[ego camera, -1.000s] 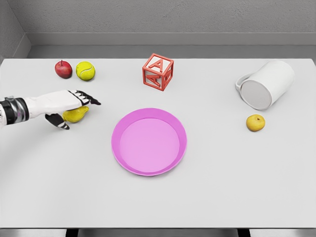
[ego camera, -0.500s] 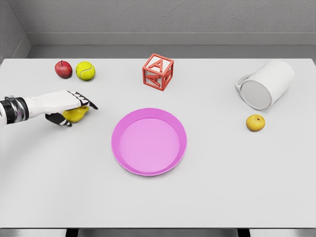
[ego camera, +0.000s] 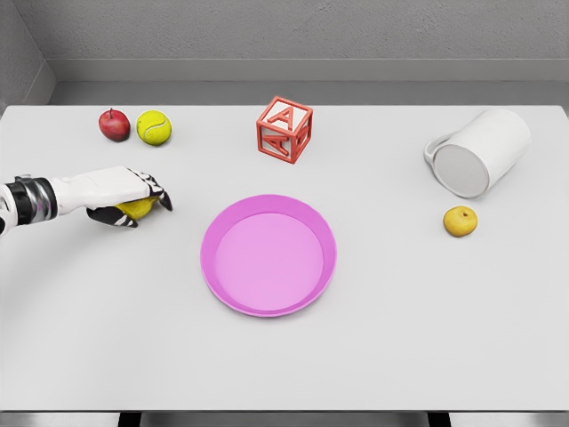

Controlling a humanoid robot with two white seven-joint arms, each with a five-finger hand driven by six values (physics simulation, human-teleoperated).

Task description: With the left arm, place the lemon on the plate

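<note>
A yellow lemon (ego camera: 140,208) lies on the white table at the left, mostly covered by my left hand (ego camera: 140,204). The fingers curl over its top and the thumb presses in from below, so the hand is shut on it. The white forearm reaches in from the left edge. A round pink plate (ego camera: 268,254) sits at the table's middle, to the right of the hand and apart from it. The right arm is out of sight.
A red apple (ego camera: 114,124) and a yellow-green tennis ball (ego camera: 154,127) sit at the back left. A red letter block (ego camera: 284,130) stands behind the plate. A white pitcher (ego camera: 477,152) lies on its side at the right, with a small orange fruit (ego camera: 460,221) in front of it.
The left hand's fingers have curled down over the lemon and the thumb has come in under it, closing the grasp. The lemon stays in the same place.
</note>
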